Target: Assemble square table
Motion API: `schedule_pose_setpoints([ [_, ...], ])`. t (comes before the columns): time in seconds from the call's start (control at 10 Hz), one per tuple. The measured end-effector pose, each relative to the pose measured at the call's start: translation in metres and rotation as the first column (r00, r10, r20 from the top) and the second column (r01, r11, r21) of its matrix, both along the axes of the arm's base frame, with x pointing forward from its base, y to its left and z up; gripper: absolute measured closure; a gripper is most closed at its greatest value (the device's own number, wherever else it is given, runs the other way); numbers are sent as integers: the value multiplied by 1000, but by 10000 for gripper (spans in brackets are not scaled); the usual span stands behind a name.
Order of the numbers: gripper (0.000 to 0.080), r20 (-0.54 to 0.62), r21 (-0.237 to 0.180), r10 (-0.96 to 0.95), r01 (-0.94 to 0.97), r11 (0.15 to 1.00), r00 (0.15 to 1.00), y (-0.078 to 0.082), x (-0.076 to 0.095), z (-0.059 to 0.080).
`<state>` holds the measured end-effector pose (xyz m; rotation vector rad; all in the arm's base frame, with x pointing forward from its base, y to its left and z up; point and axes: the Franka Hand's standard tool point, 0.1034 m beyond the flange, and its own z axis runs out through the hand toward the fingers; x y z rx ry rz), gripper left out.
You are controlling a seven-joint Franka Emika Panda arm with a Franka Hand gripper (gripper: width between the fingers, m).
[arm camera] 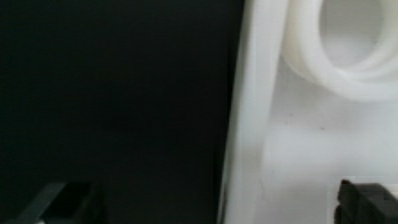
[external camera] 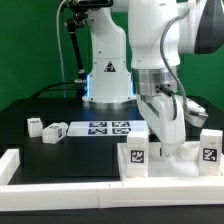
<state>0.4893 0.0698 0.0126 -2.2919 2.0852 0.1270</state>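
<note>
The square table's white slab lies at the front on the exterior view's right, against the border wall. Two tagged white leg posts stand at its near corners. Two loose tagged legs lie at the exterior view's left. My gripper hangs low over the slab between the two posts. In the wrist view my gripper is open and empty, one dark fingertip over the black table and the other over the slab, near a raised round ring.
The marker board lies flat mid-table in front of the robot base. A long low white border wall runs along the front edge and turns back at the exterior view's left. The table top is black.
</note>
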Motion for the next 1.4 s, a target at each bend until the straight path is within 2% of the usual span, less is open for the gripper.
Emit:
schedule_pose_setpoints([
  [0.2, 407, 0, 0, 0, 0, 1000, 1000, 0, 0, 0],
  [0.3, 407, 0, 0, 0, 0, 1000, 1000, 0, 0, 0],
  [0.4, 590, 0, 0, 0, 0, 1000, 1000, 0, 0, 0],
  [0.5, 720, 2, -1, -4, 4, 1000, 1000, -1, 1, 0],
  [1.2, 728, 6, -4, -13, 13, 1000, 1000, -4, 1, 0],
  [1.3, 728, 11, -3, 9, -9, 1000, 1000, -8, 0, 1],
  [1.4, 728, 30, -4, 51, -51, 999, 998, -22, -7, 2],
])
